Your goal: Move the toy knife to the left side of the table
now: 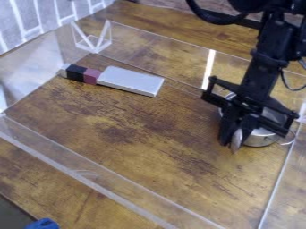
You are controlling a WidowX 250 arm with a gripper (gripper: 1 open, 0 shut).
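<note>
My gripper (235,139) hangs fingers-down at the right side of the table (131,134), just in front of a silver pot (273,137). Its fingers (231,132) are pressed together. A small pale sliver at their tips looks like the toy knife (245,141), pinched there. The rest of the knife is hidden behind the black fingers. The dark arm rises from the gripper to the upper right.
A flat grey slab with a dark maroon end (116,79) lies at the back left. Low clear acrylic walls (107,174) border the tabletop, and a clear stand (91,36) sits at the far left corner.
</note>
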